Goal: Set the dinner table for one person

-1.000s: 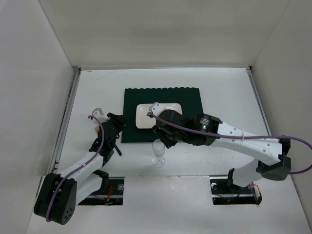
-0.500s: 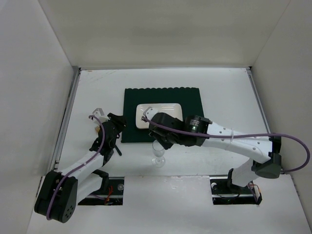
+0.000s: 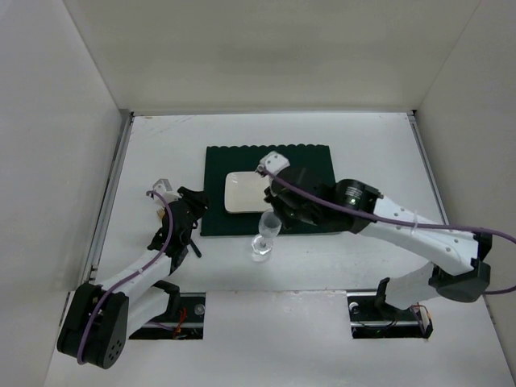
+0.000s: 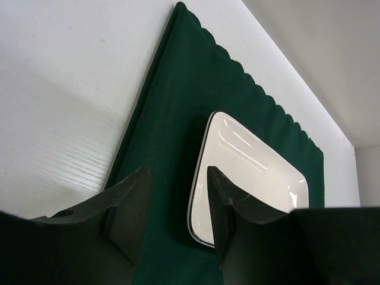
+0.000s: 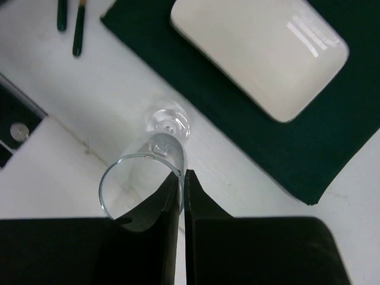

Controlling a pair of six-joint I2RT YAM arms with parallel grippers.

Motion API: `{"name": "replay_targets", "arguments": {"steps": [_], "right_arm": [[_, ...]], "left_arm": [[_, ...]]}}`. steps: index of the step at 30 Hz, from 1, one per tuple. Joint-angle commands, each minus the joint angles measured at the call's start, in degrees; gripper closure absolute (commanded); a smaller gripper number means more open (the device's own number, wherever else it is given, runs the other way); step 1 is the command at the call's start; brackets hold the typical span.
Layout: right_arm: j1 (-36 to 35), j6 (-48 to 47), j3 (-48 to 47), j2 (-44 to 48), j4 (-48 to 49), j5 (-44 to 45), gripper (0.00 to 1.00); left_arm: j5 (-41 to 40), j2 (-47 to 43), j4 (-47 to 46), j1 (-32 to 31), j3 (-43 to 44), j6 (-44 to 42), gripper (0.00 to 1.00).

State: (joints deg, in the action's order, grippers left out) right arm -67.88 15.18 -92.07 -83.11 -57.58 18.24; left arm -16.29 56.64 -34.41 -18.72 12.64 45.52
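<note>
Right wrist view, nearest first: the right gripper has just pinched shut on the rim of the wine glass, one finger inside the bowl and one outside; a second ago its jaws stood apart over the glass

Seen from above, the glass now leans, its foot just near of the green placemat, and whether that foot has left the dinner table I cannot tell

To the left the left gripper has not moved, its jaws apart with nothing between them, at the mat's left edge

On the middle of the mat lies the white plate

The white table runs under it all, from the arm bases to the far wall

With the grip made, the glass looks ready to be carried to its place by the plate; a pinch on a thin rim may well let it swing or slip
</note>
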Motion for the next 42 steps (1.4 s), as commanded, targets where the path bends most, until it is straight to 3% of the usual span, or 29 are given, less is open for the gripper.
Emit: {"name": "replay_targets", "arguments": {"steps": [1,8,14,18,30,42], "right_arm": [[4.4,0.5,-0.1,7.2,10.4,3.9,0.91],[24.6,-1.5,4.0,8.7,24.3,1.2,0.90],[39.8,-3.3,-2.8,-0.6,25.8,-1.5,0.90],[45.5,-4.2,-9.3,-7.7,24.1,-1.4,0.90],[48.7,-6.2,-20.1,-21.5,19.4,-0.8,0.90],[48.6,-7.2,-23.1,-24.7,15.8,0.0,0.88]], "left_arm": [[0.6,-0.5,-1.7,0.3,-0.3,0.5,0.60],[0.8,-0.6,-2.0,-0.3,-0.3,0.7,0.60],[1.4,-0.6,-1.9,0.3,-0.3,0.9,0.60],[1.2,0.7,-2.1,0.3,-0.2,0.9,0.60],[1.4,3.2,-3.1,0.5,0.1,1.0,0.60],[1.5,4.4,-3.8,0.5,0.3,1.2,0.60]]}}
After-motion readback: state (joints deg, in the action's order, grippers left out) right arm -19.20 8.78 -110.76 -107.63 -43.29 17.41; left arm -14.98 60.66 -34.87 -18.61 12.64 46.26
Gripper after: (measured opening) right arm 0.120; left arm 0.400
